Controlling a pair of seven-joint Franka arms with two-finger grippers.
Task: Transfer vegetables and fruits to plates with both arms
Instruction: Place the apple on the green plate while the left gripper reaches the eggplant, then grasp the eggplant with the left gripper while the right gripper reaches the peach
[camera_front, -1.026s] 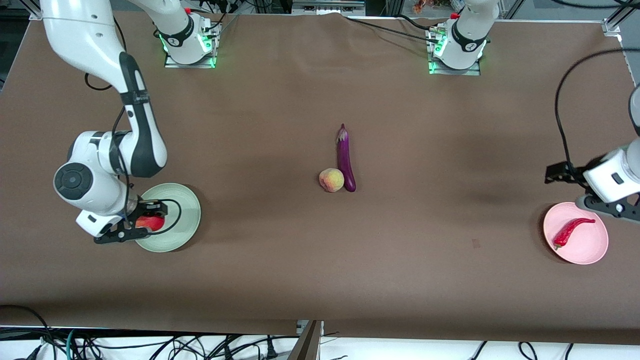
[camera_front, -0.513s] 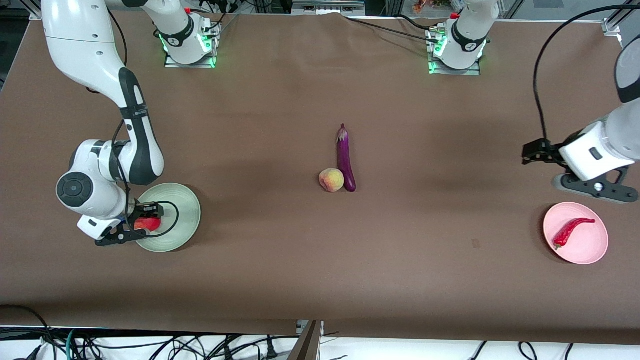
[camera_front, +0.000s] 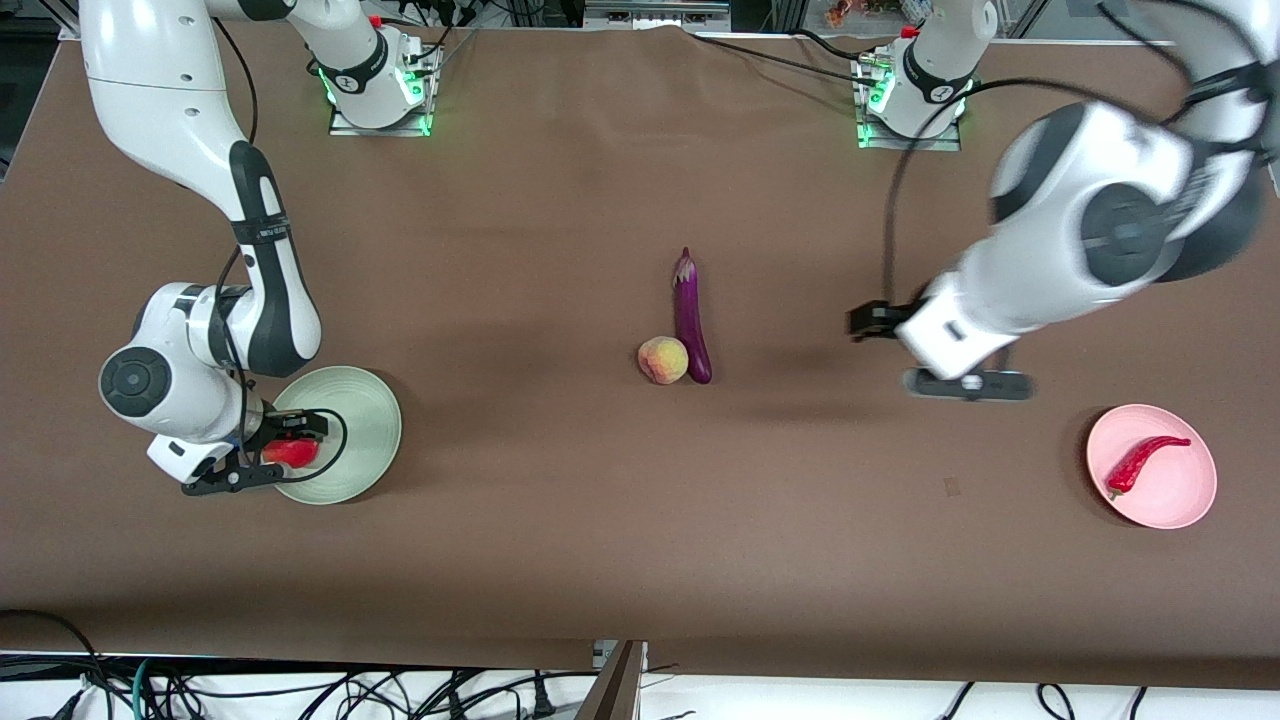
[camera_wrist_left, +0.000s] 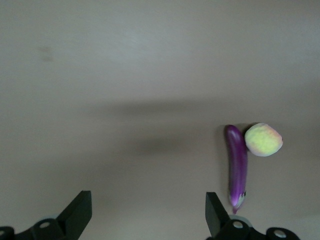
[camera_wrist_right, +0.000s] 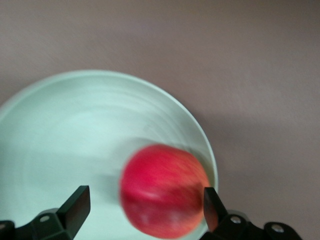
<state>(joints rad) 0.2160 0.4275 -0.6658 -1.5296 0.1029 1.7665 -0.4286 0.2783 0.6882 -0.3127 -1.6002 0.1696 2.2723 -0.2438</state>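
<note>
The right gripper hangs with its fingers spread wide around the red apple on the green plate. The left gripper, wide open and empty, hovers over bare table between the eggplant and the pink plate.

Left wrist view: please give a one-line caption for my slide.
Open left gripper above bare table, eggplant touching peach.

Two plates, two fruits, two vegetables.

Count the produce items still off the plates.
2: the peach and the eggplant, side by side mid-table. Nothing seems hidden.
</note>
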